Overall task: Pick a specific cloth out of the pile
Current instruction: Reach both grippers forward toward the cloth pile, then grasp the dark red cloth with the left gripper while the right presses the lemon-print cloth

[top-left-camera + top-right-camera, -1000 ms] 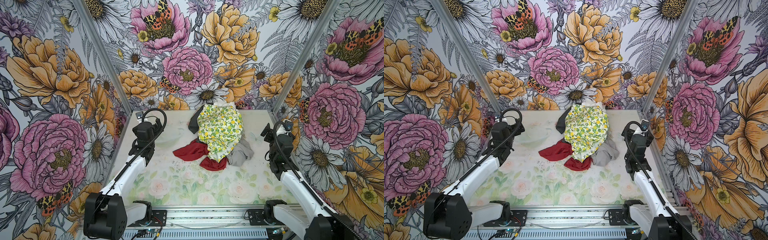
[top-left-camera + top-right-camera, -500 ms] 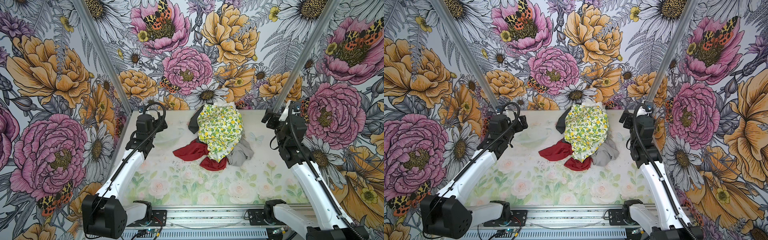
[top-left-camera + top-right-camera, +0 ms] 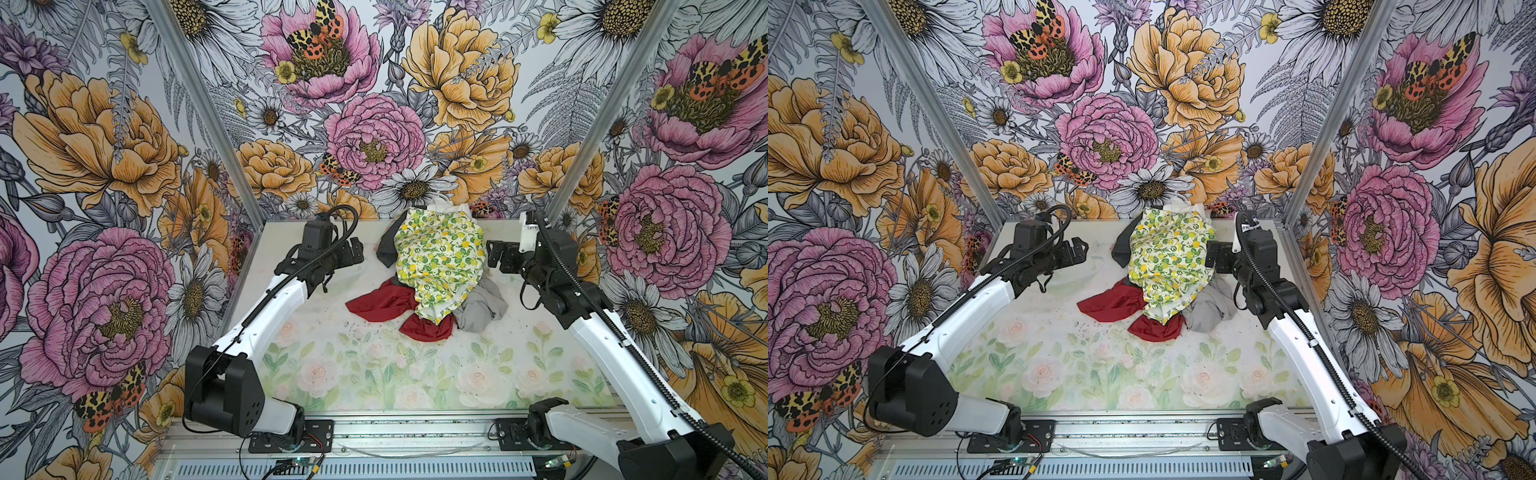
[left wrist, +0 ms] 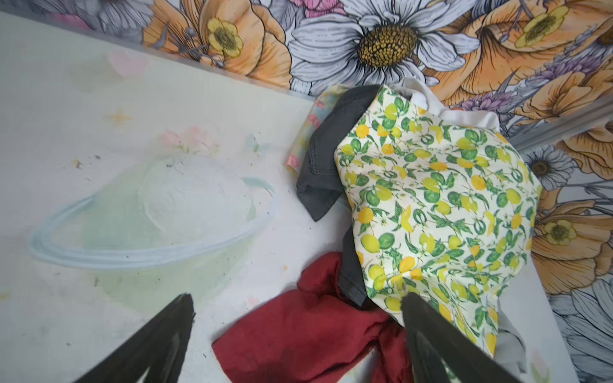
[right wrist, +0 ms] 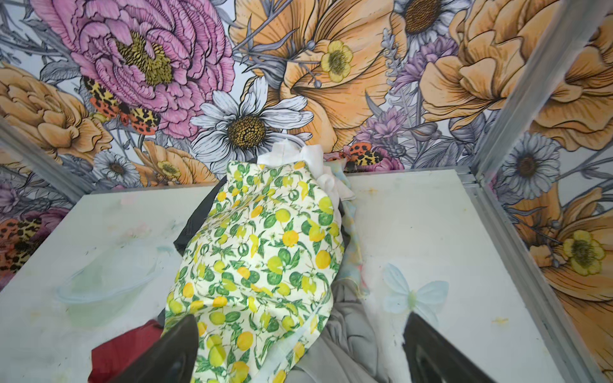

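1. Both arms swung inward: left gripper (image 3: 356, 252) and right gripper (image 3: 496, 258) now flank the heap of mixed fabrics (image 3: 440, 257), jaws wide, empty.
2. Plain deep-red thin cloth (image 3: 376, 302) pokes out the heap's near-left side, untouched; left gripper looks better placed.

Here's the table (image 3: 353, 374), a pale flat top printed with faded roses and green leaves along its near half. Farther back it washes out to off-white, and dark specks pepper it. A faint blue-ringed planet print (image 4: 166, 215) sits far left, and a pale blue butterfly print (image 5: 414, 295) is at right. One pile (image 3: 1167, 270) of mixed fabrics sits far centre, reaching the back wall. Spilling from its near left side flat onto the surface is the plain deep-red cloth (image 3: 378, 301), partly tucked beneath a white lemon-and-leaf print fabric (image 3: 440, 257). A crumpled light grey fabric (image 3: 482, 309) lies near right, and a dark grey fabric (image 3: 386, 249) pokes out far left.
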`<control>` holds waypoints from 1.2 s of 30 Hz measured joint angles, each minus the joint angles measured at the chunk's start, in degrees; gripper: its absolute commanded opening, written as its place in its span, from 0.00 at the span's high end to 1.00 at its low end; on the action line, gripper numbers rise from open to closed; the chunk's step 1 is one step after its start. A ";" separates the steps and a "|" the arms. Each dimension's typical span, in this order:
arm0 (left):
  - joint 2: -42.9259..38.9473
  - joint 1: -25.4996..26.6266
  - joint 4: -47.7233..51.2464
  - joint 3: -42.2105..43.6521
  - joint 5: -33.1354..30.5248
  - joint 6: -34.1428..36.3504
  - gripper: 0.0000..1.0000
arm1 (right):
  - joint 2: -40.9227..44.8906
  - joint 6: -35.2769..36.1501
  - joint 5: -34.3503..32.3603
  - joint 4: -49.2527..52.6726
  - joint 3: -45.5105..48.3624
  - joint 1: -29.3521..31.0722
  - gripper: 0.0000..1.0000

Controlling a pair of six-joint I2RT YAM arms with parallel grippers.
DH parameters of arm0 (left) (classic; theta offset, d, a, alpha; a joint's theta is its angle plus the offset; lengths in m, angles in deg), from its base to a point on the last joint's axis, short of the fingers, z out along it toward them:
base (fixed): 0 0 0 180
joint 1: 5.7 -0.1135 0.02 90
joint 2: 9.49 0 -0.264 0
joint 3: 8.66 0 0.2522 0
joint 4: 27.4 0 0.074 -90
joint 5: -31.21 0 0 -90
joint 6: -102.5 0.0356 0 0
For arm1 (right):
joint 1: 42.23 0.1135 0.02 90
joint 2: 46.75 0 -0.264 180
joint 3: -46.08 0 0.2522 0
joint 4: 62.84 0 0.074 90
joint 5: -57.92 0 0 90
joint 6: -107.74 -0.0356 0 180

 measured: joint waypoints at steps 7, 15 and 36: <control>2.16 4.42 2.43 1.92 3.89 -2.45 0.04 | -1.01 0.59 1.84 2.64 2.95 5.42 0.05; 3.52 12.31 3.34 5.09 3.72 -1.97 0.06 | -2.58 0.63 2.36 3.85 3.63 8.92 0.10; 14.47 20.55 2.95 5.57 -9.18 4.20 0.12 | -4.33 0.42 6.47 4.46 6.67 12.28 0.13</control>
